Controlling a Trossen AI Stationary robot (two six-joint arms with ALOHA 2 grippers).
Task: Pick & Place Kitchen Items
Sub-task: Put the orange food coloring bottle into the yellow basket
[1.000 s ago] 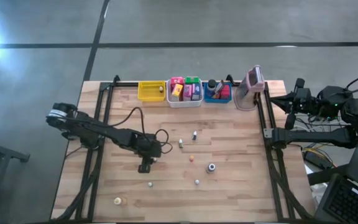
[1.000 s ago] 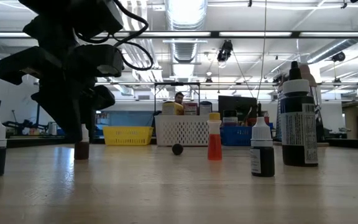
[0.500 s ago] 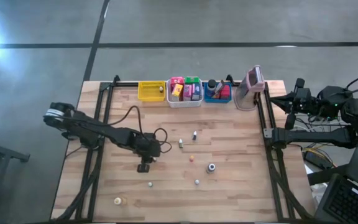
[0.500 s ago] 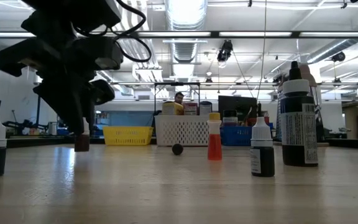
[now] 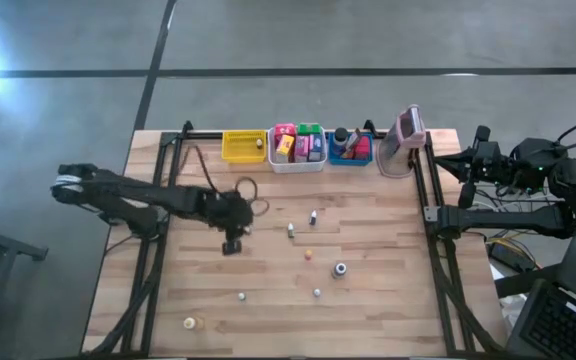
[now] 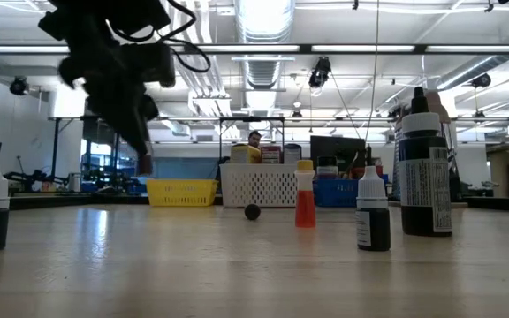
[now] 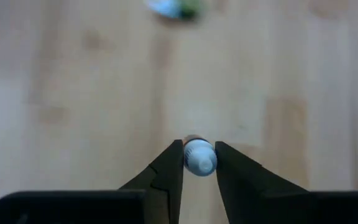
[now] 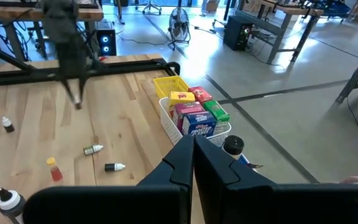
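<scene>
I now have the left gripper (image 7: 199, 163) clamped on a small white-capped dropper bottle (image 7: 199, 156), lifted off the wooden table (image 5: 368, 300) since a second ago; right gripper (image 8: 193, 163) stays closed, parked aside.

I see a grey concrete floor (image 5: 368, 40) crossed by dark lines. Ceiling lights (image 6: 263, 18) glow over workbenches (image 8: 278, 18) behind my table.

Two dark jointed arms trailing looped black cables.
</scene>
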